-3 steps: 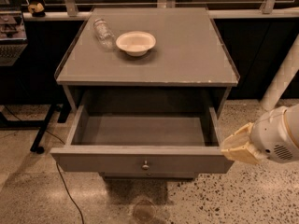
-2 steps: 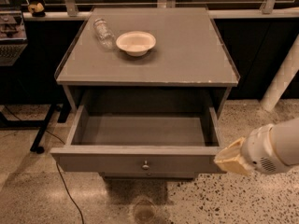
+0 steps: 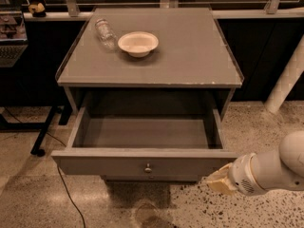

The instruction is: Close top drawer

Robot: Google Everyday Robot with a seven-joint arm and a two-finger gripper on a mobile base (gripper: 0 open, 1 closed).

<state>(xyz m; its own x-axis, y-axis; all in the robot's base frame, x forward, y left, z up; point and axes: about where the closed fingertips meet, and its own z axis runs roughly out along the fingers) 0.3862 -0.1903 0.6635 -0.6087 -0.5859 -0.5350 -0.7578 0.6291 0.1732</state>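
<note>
The top drawer of the grey cabinet is pulled far out, its inside bare, with a small round metal knob at the centre of its flat front panel. My gripper sits low at the right, just off the drawer front's right end and a little below its top edge. Its tan fingertips point left toward the panel's corner. The white arm runs off to the right edge.
On the cabinet top stand a white bowl and a clear bottle lying on its side. A black cable trails over the speckled floor at the left. A white post leans at the right.
My gripper has dropped lower and slid left along the drawer front's right end. The drawer has stayed pulled out.
</note>
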